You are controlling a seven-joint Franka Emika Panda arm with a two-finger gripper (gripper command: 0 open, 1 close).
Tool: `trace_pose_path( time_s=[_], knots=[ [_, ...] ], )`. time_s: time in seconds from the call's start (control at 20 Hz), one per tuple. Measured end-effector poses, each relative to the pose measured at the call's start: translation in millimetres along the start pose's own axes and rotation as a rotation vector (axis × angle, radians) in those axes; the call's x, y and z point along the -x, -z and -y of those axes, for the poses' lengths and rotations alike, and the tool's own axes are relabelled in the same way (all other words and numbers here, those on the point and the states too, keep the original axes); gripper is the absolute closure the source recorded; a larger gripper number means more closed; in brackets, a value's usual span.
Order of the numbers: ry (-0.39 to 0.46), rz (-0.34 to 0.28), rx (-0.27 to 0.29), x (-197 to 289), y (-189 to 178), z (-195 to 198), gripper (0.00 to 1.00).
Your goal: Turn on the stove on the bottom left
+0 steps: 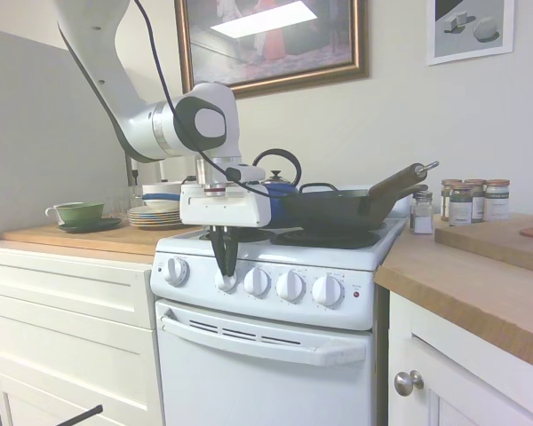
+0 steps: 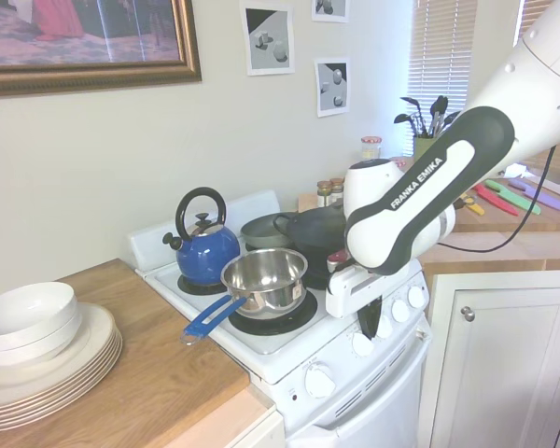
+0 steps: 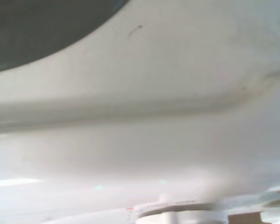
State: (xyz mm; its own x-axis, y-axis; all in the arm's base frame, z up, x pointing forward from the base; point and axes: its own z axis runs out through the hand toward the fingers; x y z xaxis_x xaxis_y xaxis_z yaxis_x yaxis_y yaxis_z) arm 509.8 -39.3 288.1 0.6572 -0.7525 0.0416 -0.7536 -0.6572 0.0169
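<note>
Reaching down from the upper left of the first exterior view, the white arm is placing its tool (image 1: 224, 266) on the front panel of the stove (image 1: 275, 346), which is sitting at lower centre of that frame between the white drawer cabinets (image 1: 67, 337) and the wooden worktop (image 1: 480, 284) on the right. The dark fingers are pointing down and sitting narrow on the second knob from the left (image 1: 226, 281); they are overlapping it, so the tool looks to be at that knob. The leftmost knob (image 1: 177, 271) is lying just beside it, and three more knobs are running on to the right toward the small red light (image 1: 356, 294).

In the second exterior view the tool (image 2: 370, 320) is showing at centre right, mostly hidden by the arm. A blue kettle (image 2: 203, 246) is sitting on the back burner and a steel saucepan (image 2: 263, 280) on the front one. Stacked plates (image 2: 47, 359) are resting at lower left.

The wrist view is blurring into a white surface, with a dark round edge and white knobs showing.
</note>
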Motion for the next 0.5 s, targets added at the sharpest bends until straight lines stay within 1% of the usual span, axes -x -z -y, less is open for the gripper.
trace_pose_path(
  time_s=[0.5],
  knots=[
    [0.024,-0.008,-0.01,13.3,6.4,14.1,1.0]
  ],
)
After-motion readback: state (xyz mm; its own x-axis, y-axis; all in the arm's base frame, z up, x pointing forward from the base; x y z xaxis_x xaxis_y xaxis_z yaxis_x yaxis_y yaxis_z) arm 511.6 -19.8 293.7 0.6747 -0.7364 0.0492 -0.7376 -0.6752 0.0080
